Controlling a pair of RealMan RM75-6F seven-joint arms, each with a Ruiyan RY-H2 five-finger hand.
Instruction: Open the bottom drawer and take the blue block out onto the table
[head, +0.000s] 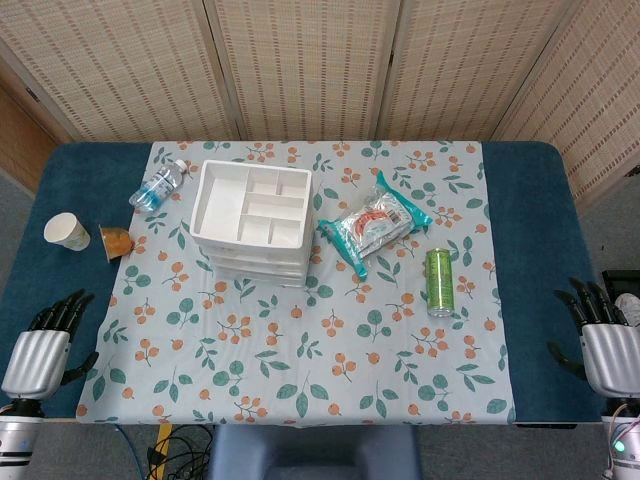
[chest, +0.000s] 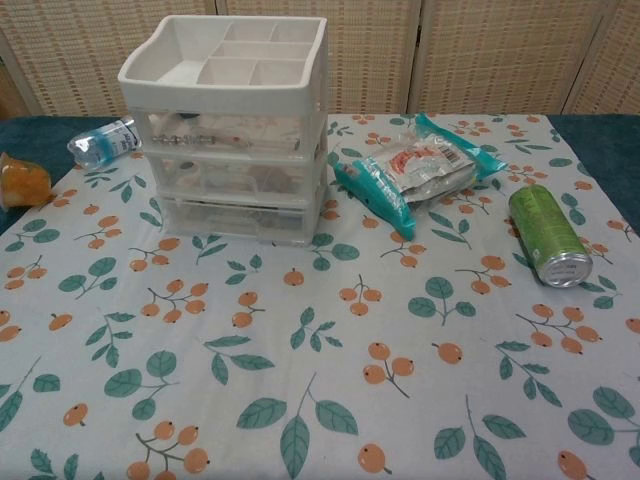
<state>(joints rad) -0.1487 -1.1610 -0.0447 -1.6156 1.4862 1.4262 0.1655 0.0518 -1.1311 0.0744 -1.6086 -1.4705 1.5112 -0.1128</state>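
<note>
The left hand (head: 42, 352) and the right hand (head: 604, 345) both rest at the near corners of the table (head: 545, 200) with fingers spread and nothing in them, well apart from the drawer unit (head: 250, 222), so the task looks not yet begun. All its drawers are closed, the bottom drawer (chest: 232, 218) included. The blue block cannot be made out through the cloudy front. The next move calls for a hand to reach in low and hook that drawer's front edge, perhaps while the other steadies the light unit.
</note>
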